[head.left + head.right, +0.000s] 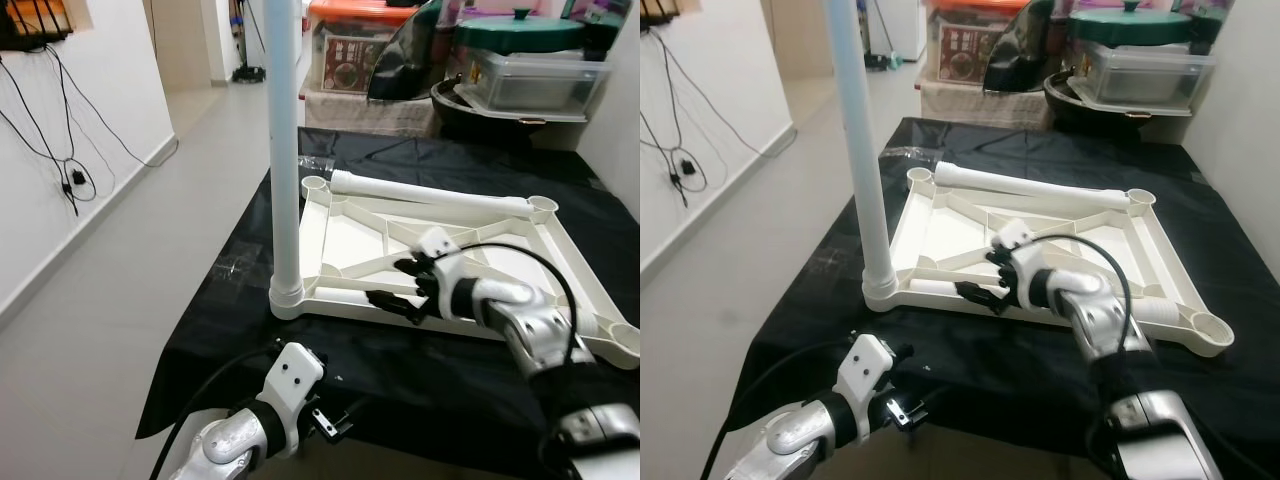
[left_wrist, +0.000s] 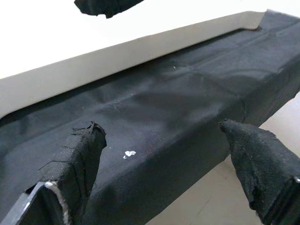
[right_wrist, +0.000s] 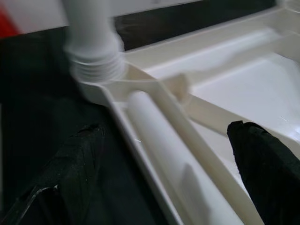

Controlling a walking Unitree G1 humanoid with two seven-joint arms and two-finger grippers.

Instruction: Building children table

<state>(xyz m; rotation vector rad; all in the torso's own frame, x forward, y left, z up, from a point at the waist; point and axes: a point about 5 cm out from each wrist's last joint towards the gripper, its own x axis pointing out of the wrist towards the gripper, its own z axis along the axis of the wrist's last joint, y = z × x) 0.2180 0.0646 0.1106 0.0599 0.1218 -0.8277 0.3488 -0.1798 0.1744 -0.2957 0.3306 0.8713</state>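
A white plastic tabletop (image 1: 350, 235) lies upside down on a black cloth (image 1: 400, 370). One white leg (image 1: 285, 150) stands upright, screwed into its near left corner socket. A second leg (image 1: 430, 192) lies along the far rim. A third leg (image 3: 159, 145) lies in the channel of the near rim. My right gripper (image 1: 398, 284) hovers open over that near rim, just right of the upright leg, with the lying leg between its fingers' line but not touched. My left gripper (image 1: 335, 425) is open and empty, low at the cloth's front edge (image 2: 187, 154).
Plastic storage boxes (image 1: 540, 80) and a green-lidded pot (image 1: 520, 32) are stacked behind the table. Cables (image 1: 70, 180) hang on the left wall. Open floor (image 1: 130, 300) runs along the table's left side. An empty corner socket (image 1: 1210, 325) sits at the near right.
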